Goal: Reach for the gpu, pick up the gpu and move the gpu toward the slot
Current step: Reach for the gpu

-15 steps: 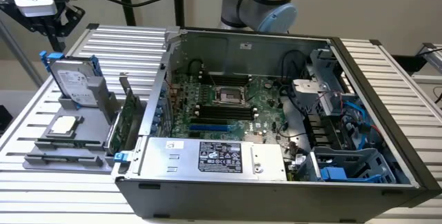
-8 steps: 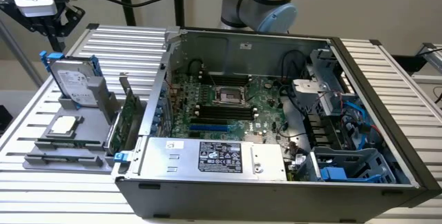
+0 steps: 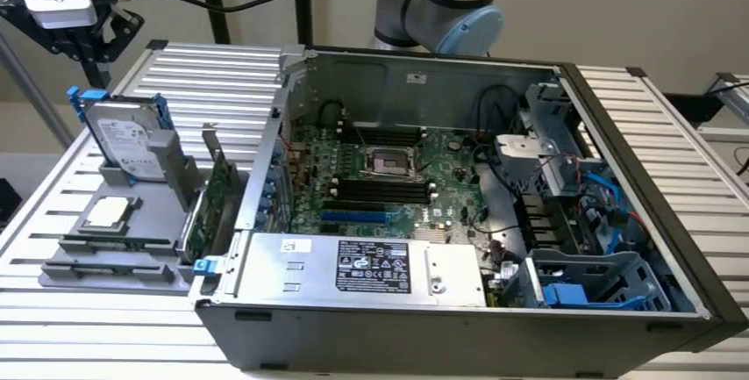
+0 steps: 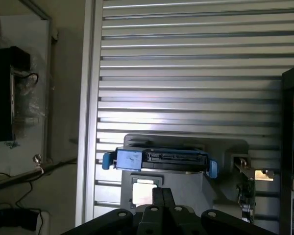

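Observation:
The gpu (image 3: 209, 203) stands upright on edge in a grey holder (image 3: 111, 270) just outside the open computer case, at the exterior view's left. From the wrist it is a thin green edge (image 4: 244, 191) with its silver bracket (image 4: 261, 174) catching light. My gripper (image 3: 84, 39) hangs high above the holder's far end, over the hard drive and well clear of the gpu. In the wrist view its two black fingers (image 4: 162, 192) are pressed together, shut on nothing. A blue expansion slot (image 3: 354, 218) lies on the motherboard inside the case.
A silver hard drive in a blue frame (image 3: 123, 139) (image 4: 159, 159) stands in the holder beside the gpu. A processor (image 3: 105, 213) lies lower on the holder. The case wall (image 3: 263, 161) rises between the gpu and the motherboard. Ribbed metal table (image 4: 186, 58) lies around.

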Robot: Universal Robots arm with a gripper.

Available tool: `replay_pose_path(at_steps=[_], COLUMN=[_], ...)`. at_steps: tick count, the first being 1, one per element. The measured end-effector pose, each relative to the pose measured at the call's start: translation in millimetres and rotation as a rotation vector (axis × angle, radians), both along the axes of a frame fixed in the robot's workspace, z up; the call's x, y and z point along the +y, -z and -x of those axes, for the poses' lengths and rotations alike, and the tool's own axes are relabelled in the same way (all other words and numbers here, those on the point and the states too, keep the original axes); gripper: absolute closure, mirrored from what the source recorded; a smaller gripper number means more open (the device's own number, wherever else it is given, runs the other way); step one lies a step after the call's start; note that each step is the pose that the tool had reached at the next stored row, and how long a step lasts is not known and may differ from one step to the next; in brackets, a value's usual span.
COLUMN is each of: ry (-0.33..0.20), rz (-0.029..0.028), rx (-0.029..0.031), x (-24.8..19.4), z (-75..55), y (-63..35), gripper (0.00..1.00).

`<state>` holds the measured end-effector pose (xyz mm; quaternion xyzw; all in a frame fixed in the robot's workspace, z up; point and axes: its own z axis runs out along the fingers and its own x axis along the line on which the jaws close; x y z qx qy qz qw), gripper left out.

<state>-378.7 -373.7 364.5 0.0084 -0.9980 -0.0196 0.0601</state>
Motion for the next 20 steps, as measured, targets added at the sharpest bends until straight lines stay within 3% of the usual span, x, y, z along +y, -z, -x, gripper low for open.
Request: replay_pose_path(at_steps=[2,4,7,13,18,20], ry=[0.000,0.000,0.000,0.000,0.000,0.000], rz=[0.0000,0.0007,0.0006,0.0008,0.0007,0.0007], rx=[-0.0018,-0.0086,-0.0143,-0.0261,-0.0383,-0.0458], x=[-0.5,-1.6,-6.0,-18.8,-29.5,-36.0], z=[-0.8,-3.1,-9.9,-25.0,-37.1,-44.5], y=[0.6,1.7,3.9,8.0,11.6,13.8], gripper=[0.89,0.89,0.89,0.89,0.89,0.89])
